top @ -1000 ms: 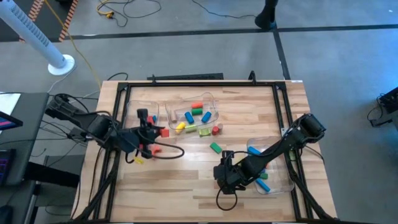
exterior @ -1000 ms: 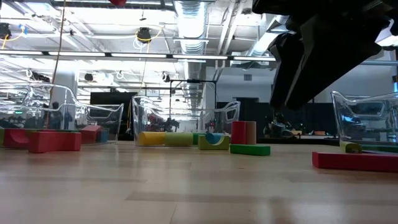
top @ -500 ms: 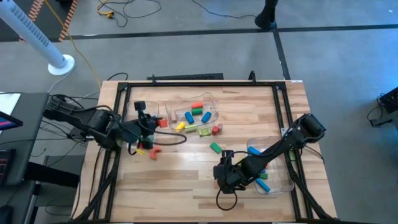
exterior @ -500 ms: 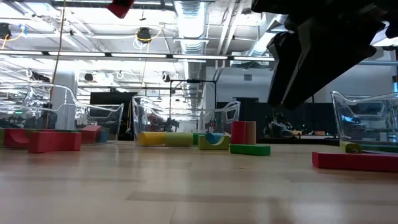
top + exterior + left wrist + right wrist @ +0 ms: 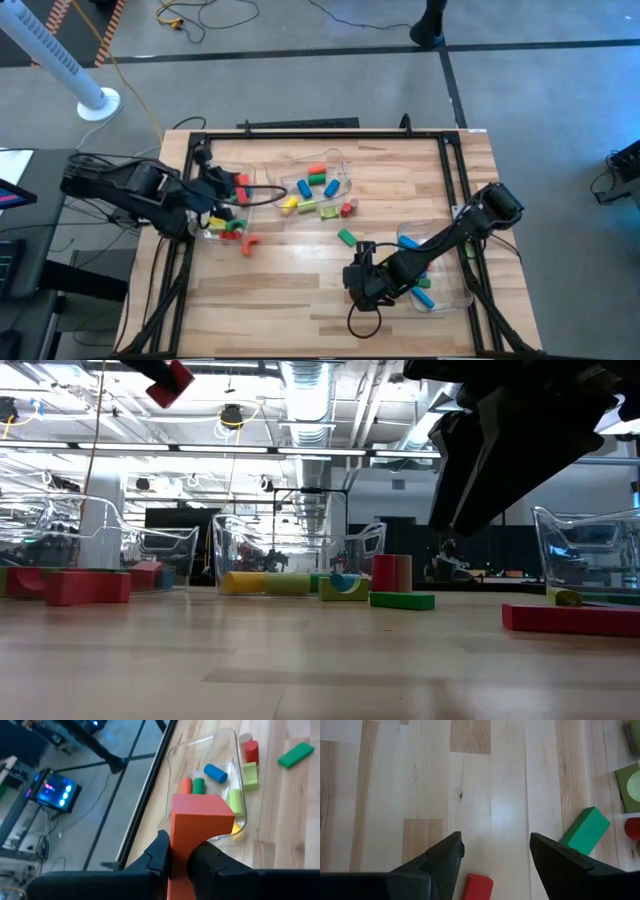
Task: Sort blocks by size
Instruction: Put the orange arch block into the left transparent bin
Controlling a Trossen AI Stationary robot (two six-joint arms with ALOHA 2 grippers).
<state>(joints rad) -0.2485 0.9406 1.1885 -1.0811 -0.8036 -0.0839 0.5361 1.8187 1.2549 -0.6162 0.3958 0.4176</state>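
My left gripper hangs high over the clear left bin, shut on a red block. In the low view that block shows up at the top left. Several blocks lie in the middle bin, with more loose beside it. My right gripper stands open just above the table at the near middle. A small red block lies on the wood below its gap, and a green block lies beside it. My left gripper pinches the red block's narrower lower part between its two fingers. The block's wider part sticks out beyond the fingertips. The fingers slant downward from the table's left side. The block is lifted clear, high above the bin and the table.
A red arch lies on the table near the left bin. A third clear bin with blue blocks stands at the near right under my right arm. A black frame borders the table. Open wood lies at the near left.
My left gripper has carried the red block toward the table's far edge and left, from over the open wood to over the left bin. It has also turned and tipped further down. It has stayed shut on the block, which stays lifted clear.
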